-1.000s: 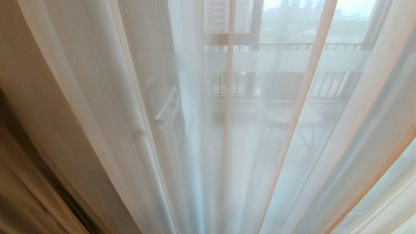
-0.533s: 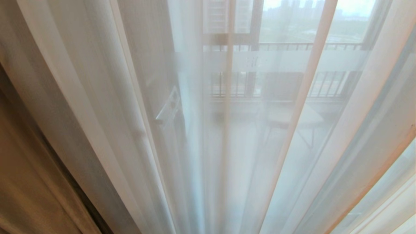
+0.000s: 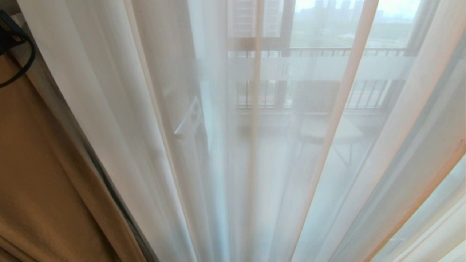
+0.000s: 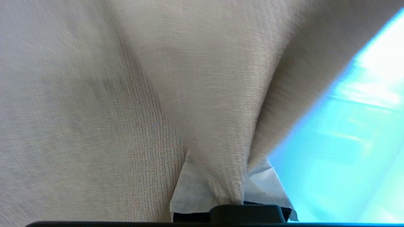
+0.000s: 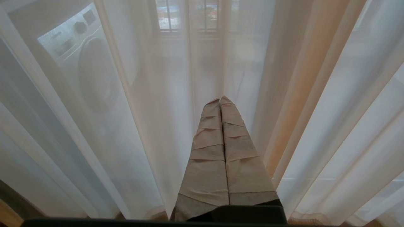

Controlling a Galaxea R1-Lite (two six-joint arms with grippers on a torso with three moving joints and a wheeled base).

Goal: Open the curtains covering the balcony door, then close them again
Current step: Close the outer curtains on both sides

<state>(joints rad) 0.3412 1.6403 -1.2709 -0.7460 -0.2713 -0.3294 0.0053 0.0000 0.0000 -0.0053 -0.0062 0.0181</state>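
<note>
The thin white sheer curtains [image 3: 225, 145] hang shut across nearly the whole head view. Through them shows the balcony door [image 3: 313, 68], with dark frames and a frosted band. The thick beige-grey drape [image 3: 40, 171] fills the lower left. In the left wrist view my left gripper [image 4: 226, 186] is shut on a pinched fold of that drape [image 4: 202, 94], between white-wrapped fingers [image 4: 189, 192]. A dark part of my left arm [image 3: 8, 36] with a black cable shows at the head view's upper left. My right gripper [image 5: 220, 100] is shut and holds nothing, its tips just short of the sheer [image 5: 284, 94].
Behind the sheer stand a balcony railing [image 3: 364, 94] and a chair. A washing machine [image 5: 85, 63] shows through the sheer in the right wrist view. A strip of wooden floor [image 5: 8, 217] lies below the hem.
The beige drape's edge has shifted up and to the right over the sheer at the left. A dark part of my left arm with its cable has come into the head view's upper left corner.
</note>
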